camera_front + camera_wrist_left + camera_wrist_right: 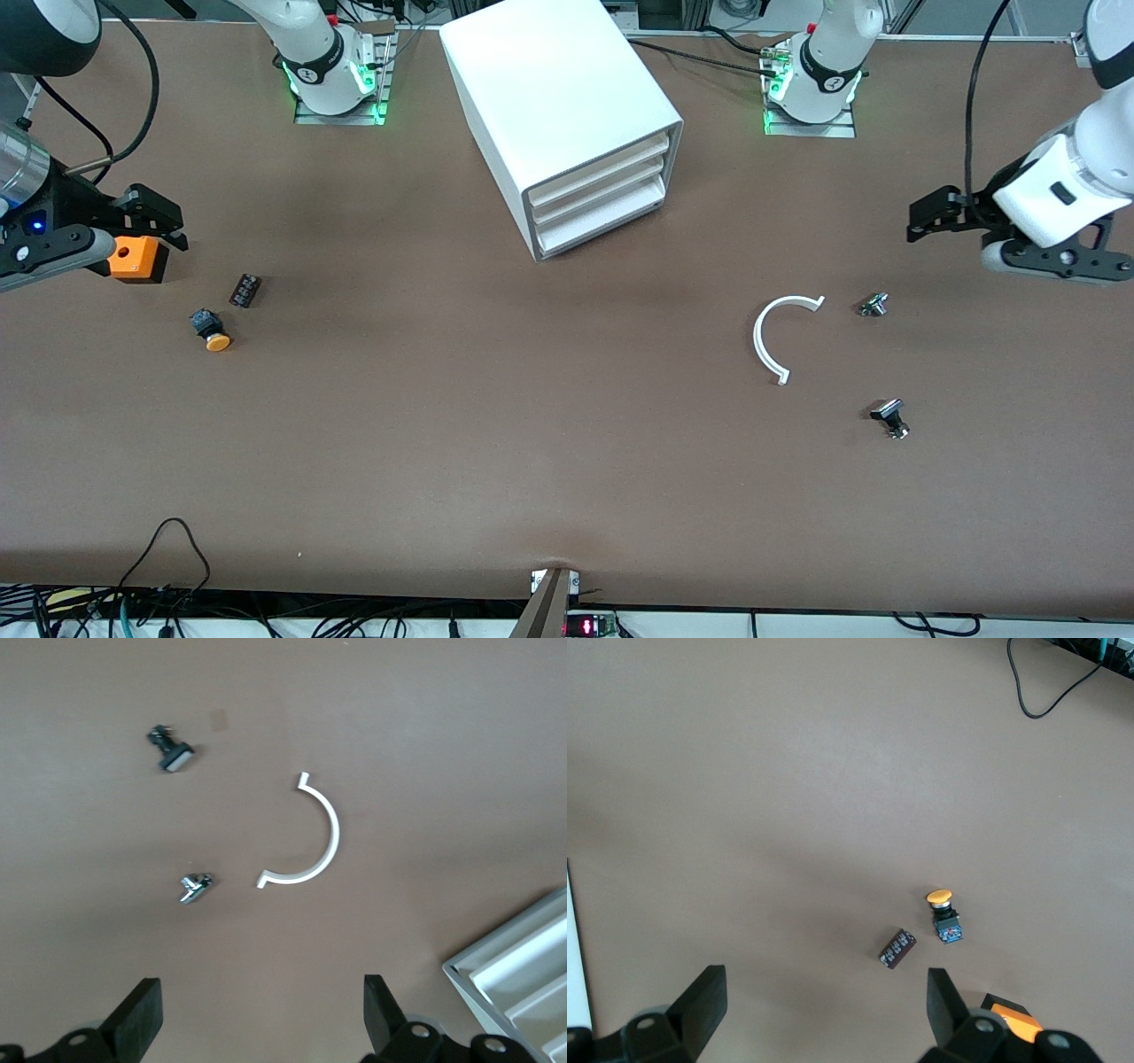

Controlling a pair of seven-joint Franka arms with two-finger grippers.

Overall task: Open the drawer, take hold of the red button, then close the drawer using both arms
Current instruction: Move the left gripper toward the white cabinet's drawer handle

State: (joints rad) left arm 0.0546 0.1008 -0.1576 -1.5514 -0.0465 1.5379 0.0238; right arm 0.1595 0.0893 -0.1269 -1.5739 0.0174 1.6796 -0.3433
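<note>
White cabinet (567,115): drawer (602,221) shut | left pincer (921,221) wide, empty | right pincer (164,226) wide, empty

1 cabinet (554,106), 3 drawers, 2 tools

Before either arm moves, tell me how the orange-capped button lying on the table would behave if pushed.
The orange-capped button lies on its side, so its round cap would probably let it roll in a curve rather than slide straight. It looks small and likely light, so a nudge may send it skidding. Its dark blocky body should stop long rolls.
</note>
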